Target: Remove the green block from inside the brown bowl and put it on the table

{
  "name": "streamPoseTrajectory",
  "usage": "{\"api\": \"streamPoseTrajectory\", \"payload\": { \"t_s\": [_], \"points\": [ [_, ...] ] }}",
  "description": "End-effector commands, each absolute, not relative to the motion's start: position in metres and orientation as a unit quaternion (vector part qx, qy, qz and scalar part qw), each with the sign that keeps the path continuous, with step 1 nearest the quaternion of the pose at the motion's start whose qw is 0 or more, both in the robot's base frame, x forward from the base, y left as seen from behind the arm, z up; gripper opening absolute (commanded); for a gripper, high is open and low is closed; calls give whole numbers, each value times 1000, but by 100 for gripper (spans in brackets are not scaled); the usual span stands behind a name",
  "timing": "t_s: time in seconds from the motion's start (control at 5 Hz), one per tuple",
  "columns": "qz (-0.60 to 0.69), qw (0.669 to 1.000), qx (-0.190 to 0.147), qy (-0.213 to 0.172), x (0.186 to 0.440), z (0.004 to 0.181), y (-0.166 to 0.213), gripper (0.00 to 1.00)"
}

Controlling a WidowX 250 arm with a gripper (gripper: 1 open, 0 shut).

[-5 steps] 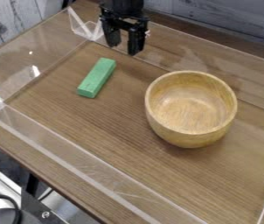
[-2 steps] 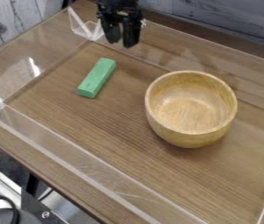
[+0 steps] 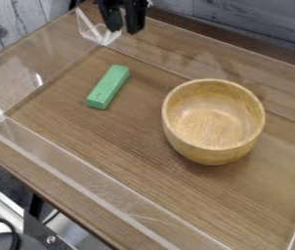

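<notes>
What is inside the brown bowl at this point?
Nothing: the brown bowl shows only bare wood inside, though its near wall hides a sliver of the floor. The green block lies outside it on the table, apart from the bowl.

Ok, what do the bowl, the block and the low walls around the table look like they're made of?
Bowl: wood by the look, light tan, thick-walled, grain lines visible inside, dull sheen.
Block: bright green and matte, with no grain or shine; could be foam, plastic or painted wood.
Walls: clear, probably acrylic; the surroundings show through and the edges catch light.
</notes>
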State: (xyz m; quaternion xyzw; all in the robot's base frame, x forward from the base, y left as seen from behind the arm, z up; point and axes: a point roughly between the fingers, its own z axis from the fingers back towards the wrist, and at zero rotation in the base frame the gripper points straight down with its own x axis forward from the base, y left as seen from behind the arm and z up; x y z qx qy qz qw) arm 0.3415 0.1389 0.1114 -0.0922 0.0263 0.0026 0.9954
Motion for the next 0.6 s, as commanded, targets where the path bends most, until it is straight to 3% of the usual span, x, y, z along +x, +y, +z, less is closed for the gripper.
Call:
{"api": "streamPoseTrajectory", "payload": {
  "t_s": [0.0,0.4],
  "points": [
    [16,997,-72,22,347,125,137,0],
    [8,995,-83,50,350,111,150,0]
  ]
}}
